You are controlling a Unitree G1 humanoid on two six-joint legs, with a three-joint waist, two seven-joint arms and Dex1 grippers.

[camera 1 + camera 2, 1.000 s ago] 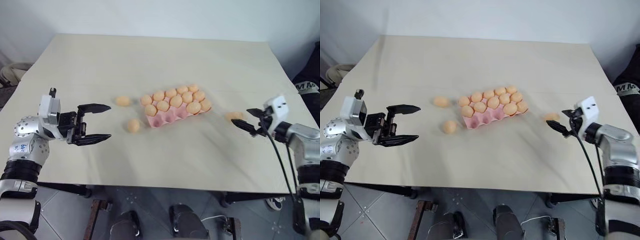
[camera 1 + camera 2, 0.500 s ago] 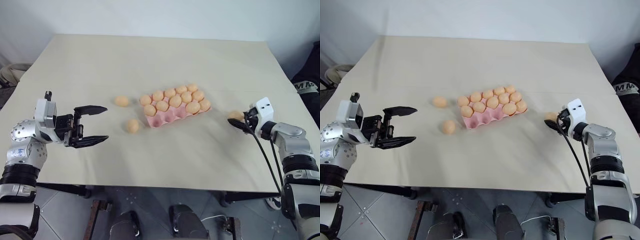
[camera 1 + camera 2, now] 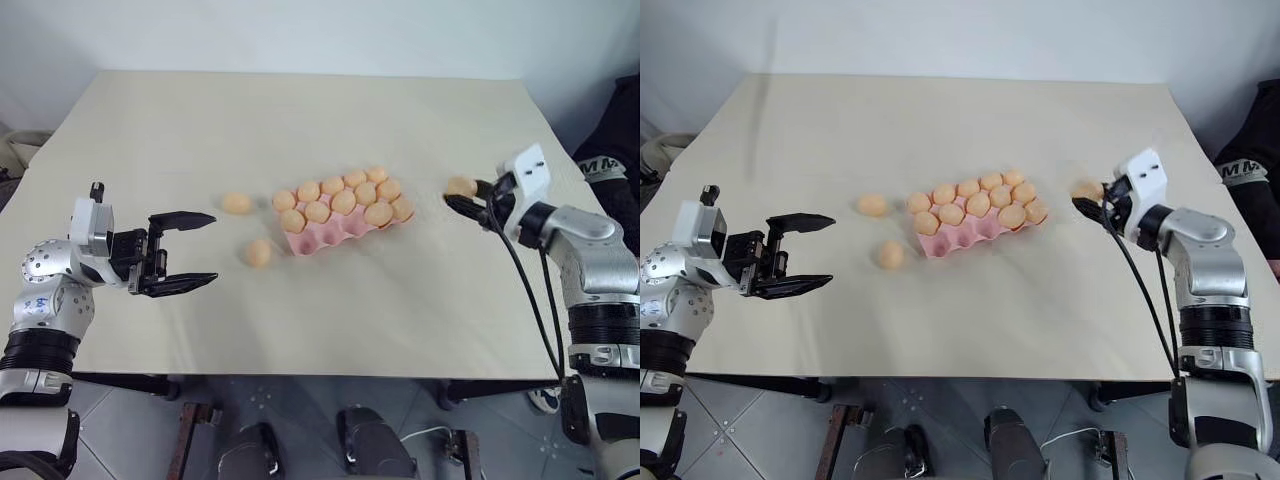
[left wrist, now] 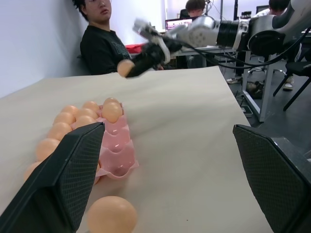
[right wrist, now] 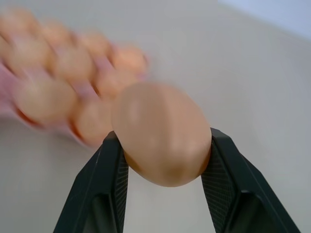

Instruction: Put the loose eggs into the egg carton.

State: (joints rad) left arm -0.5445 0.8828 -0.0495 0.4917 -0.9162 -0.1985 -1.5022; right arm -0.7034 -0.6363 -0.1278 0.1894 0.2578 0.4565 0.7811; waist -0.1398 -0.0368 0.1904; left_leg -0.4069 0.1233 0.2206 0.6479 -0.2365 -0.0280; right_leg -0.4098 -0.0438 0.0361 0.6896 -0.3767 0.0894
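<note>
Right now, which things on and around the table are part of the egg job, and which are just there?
Part of the job:
- pink egg carton
- egg held in the right pincer
- two loose eggs on the table

Just there:
- table
- seated person behind it
- left pincer, open, holding nothing

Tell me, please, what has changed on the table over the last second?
The right gripper closed on the egg lying right of the egg carton and lifted it toward the carton. The left gripper stayed open in place; the two loose eggs left of the carton did not move.
</note>
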